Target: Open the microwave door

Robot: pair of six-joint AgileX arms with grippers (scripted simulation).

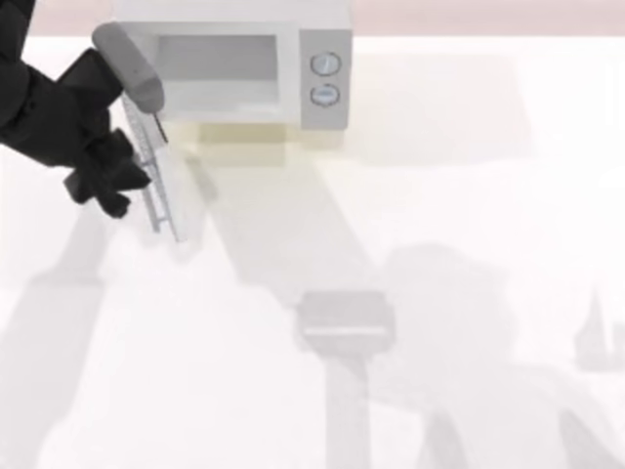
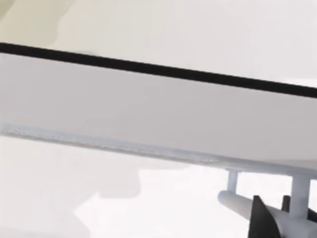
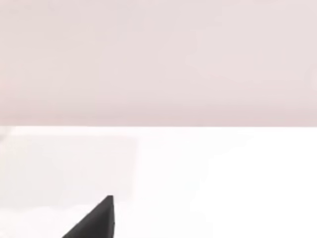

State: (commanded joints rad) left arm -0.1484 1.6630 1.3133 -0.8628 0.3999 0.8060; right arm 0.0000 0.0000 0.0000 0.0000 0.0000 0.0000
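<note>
The light-grey microwave stands at the back of the table, left of centre, with two round knobs on its right panel. Its cavity is exposed. The microwave door stands swung out toward the table's front on its left hinge and shows edge-on. In the left wrist view the microwave door fills the frame as a broad grey panel. My left gripper is left of the door, shut on the door handle. Its dark fingers clasp the bar. My right gripper shows only a dark tip and is out of the top view.
The white table stretches to the right and front of the microwave, crossed only by soft grey shadows. A pale pink wall runs behind the table's back edge.
</note>
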